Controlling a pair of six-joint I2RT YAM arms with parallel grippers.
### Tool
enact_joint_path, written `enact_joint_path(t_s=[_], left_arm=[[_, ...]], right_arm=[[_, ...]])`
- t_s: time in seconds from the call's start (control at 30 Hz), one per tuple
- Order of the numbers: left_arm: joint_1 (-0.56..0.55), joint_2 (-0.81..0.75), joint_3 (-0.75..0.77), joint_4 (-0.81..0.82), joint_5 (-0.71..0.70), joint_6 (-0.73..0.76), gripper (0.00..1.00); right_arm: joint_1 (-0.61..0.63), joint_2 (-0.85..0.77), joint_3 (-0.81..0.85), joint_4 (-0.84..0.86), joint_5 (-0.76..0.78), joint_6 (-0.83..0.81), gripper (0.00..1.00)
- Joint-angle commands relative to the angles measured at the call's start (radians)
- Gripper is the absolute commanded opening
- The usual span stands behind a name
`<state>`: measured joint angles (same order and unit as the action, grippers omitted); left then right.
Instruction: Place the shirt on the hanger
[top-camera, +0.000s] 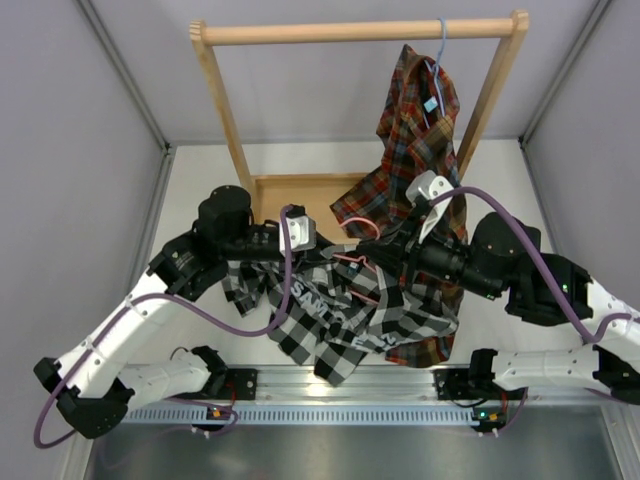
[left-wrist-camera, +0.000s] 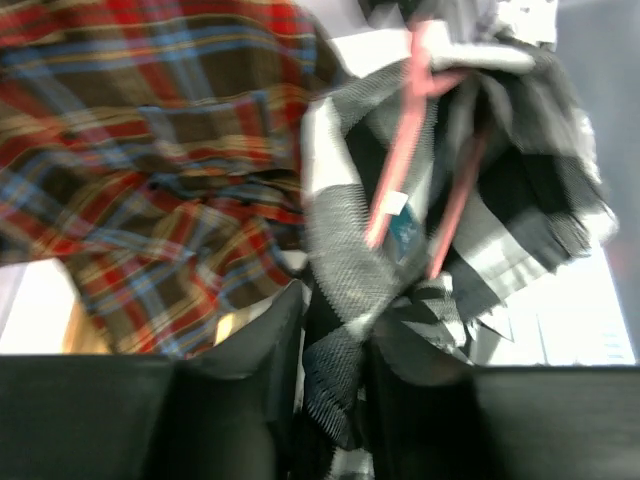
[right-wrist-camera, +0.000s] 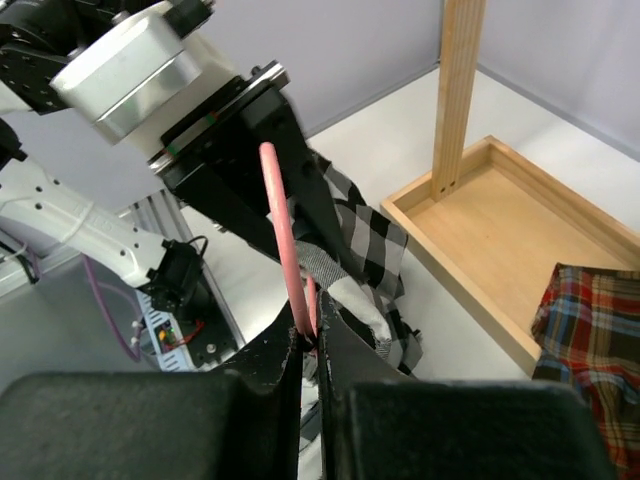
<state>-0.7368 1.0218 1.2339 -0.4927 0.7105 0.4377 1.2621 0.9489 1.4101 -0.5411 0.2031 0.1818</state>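
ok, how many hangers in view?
2. A pink hanger gripped in the right hand, amid the checked shirt; a light blue hanger on the wooden rail, carrying the plaid shirt. Cloth could hide more.

White block lettering on the shirt (top-camera: 340, 325) reads "SAN" at its start; folds make the rest unreadable.

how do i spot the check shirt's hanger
In front of the wooden garment rack, a black-and-white checked shirt is held up. The thin pink wire hanger pokes out of it, pinched in the right hand. The other hanger is light blue, on the rail under a red plaid shirt.
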Motion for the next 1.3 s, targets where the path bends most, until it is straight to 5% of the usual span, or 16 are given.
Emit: enact_joint_path(t_s=[0.0, 0.07, 0.1, 0.27, 0.4, 0.7, 1.03, 1.27], left_arm=[[-0.004, 0.014, 0.071, -0.067, 0.078, 0.004, 0.26], [-0.003, 0.027, 0.09, -0.086, 0.092, 0.006, 0.17], [-0.003, 0.03, 0.107, -0.096, 0.107, 0.009, 0.03], [-0.003, 0.066, 0.147, -0.158, 0.164, 0.012, 0.0], [-0.003, 0.087, 0.179, -0.225, 0.21, 0.042, 0.0], [-0.003, 0.067, 0.214, -0.28, 0.32, 0.03, 0.0], [-0.003, 0.092, 0.233, -0.28, 0.397, -0.011, 0.0], [-0.003, 0.08, 0.226, -0.28, 0.409, -0.024, 0.0]], right_arm=[[0.005, -0.03, 0.029, 0.029, -0.039, -0.001, 0.0], [0.005, -0.038, 0.021, 0.029, -0.036, -0.004, 0.0], [0.005, -0.041, 0.013, 0.032, -0.037, -0.005, 0.0], [0.005, -0.059, -0.016, 0.041, -0.039, -0.015, 0.0], [0.003, -0.107, -0.046, 0.015, -0.059, -0.059, 0.49], [0.005, -0.278, -0.091, -0.344, -0.2, -0.173, 0.66], [0.005, -0.249, -0.194, -0.237, -0.421, -0.286, 0.67], [0.005, -0.262, -0.23, -0.106, -0.352, -0.297, 0.62]])
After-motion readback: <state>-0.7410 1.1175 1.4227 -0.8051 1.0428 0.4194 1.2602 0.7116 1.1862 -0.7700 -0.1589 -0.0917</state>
